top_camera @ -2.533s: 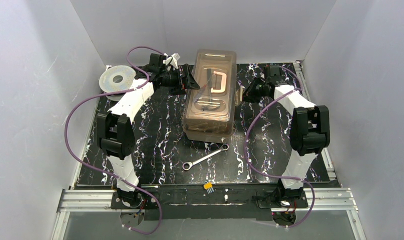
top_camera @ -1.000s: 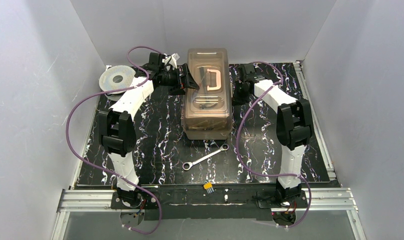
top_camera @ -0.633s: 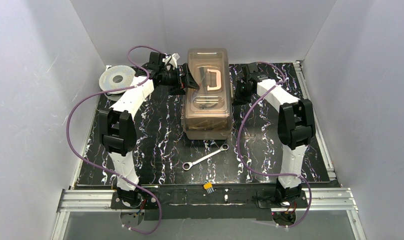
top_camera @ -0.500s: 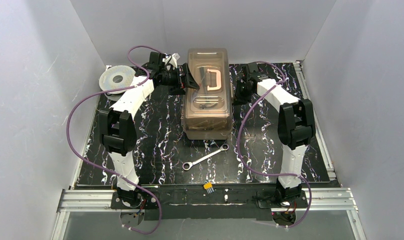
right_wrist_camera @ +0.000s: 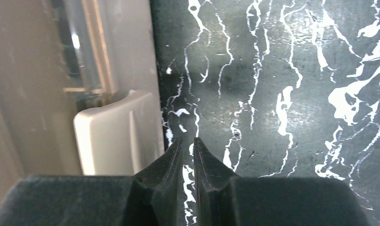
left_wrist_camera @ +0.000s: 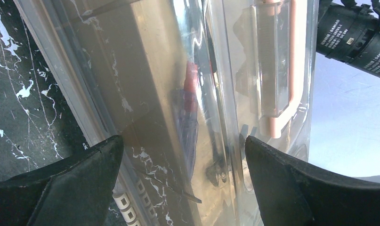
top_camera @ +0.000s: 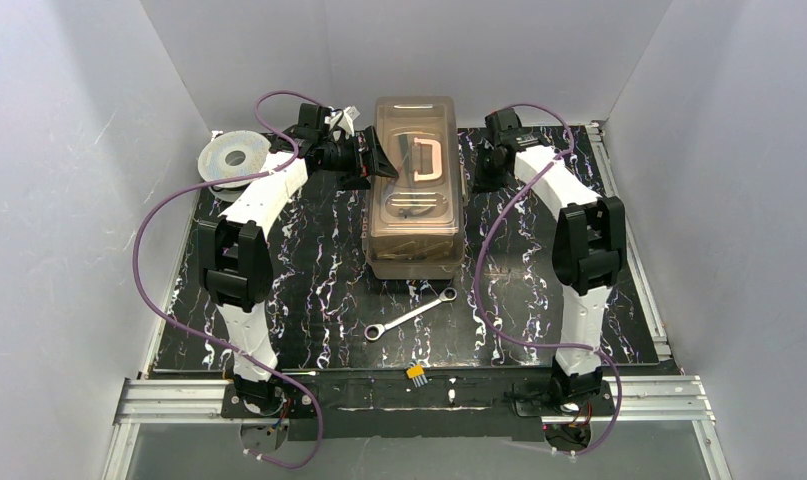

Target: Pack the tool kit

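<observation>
The tan-brown toolbox (top_camera: 415, 186) with its smoky lid shut and beige handle (top_camera: 428, 158) stands at the table's back middle; tools show dimly through the lid (left_wrist_camera: 192, 108). My left gripper (top_camera: 377, 163) is open against the box's left side, its jaws wide apart in the left wrist view (left_wrist_camera: 183, 155). My right gripper (top_camera: 476, 183) is slightly open and empty, tips just right of the box's beige latch (right_wrist_camera: 117, 132), above the table (right_wrist_camera: 188, 141). A silver wrench (top_camera: 411, 314) lies on the table in front of the box.
A round grey spool (top_camera: 231, 159) lies at the back left. A small yellow-and-black part (top_camera: 416, 373) sits at the front edge. White walls close in the black marbled table (top_camera: 319, 260) on three sides.
The toolbox has been swung straight and shifted left since the earliest frame. My right arm moved toward the back along the box's right side. My left gripper stayed at the box's left side.
</observation>
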Robot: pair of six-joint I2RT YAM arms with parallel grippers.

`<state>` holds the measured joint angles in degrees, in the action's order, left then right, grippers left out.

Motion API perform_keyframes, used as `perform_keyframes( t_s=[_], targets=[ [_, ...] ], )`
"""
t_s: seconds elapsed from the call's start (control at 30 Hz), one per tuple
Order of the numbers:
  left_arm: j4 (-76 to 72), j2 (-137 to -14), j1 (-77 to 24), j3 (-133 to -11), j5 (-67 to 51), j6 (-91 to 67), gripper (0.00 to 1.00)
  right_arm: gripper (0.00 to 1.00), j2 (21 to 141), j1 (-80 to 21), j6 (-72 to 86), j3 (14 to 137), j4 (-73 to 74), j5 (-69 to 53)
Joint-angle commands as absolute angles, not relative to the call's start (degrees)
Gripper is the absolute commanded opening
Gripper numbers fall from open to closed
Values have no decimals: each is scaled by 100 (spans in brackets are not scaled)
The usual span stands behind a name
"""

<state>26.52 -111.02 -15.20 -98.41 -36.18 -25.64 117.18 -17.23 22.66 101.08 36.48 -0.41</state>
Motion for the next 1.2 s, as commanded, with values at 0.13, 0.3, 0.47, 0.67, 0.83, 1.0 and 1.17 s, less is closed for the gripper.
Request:
perform_keyframes(
  t_s=[0.13, 0.3, 0.47, 0.67, 0.83, 1.0, 1.17],
  targets=[
    [3107, -11387, -1713, -9773, -3164, -2172, 98, 20, 12010, -1642, 2042, 10859, 4332, 1624],
    [3111, -11405, -1709, -9777, -3173, -2169, 98, 18, 12075, -1640, 2133, 10855, 4227, 1207],
    [3119, -11483, -1712, -9800, -3199, -2164, 98, 13, 12161, -1690, 2413, 10489, 3018, -1330],
    [3120, -11679, -1713, -9805, -3238, -2156, 98, 1, 12341, -2113, 2478, 10703, 2567, -2197],
    [3128, -11843, -1719, -9823, -3330, -2188, 98, 1, 12144, -2154, 2714, 10278, 2118, -2414],
    [3136, -11773, -1719, -9827, -3319, -2171, 98, 1, 11982, -1991, 2613, 10185, 2497, -1929],
    [3216, -11405, -1720, -9807, -3082, -1991, 98, 1, 11195, -1467, 2568, 9217, 2194, -1854]
  ],
)
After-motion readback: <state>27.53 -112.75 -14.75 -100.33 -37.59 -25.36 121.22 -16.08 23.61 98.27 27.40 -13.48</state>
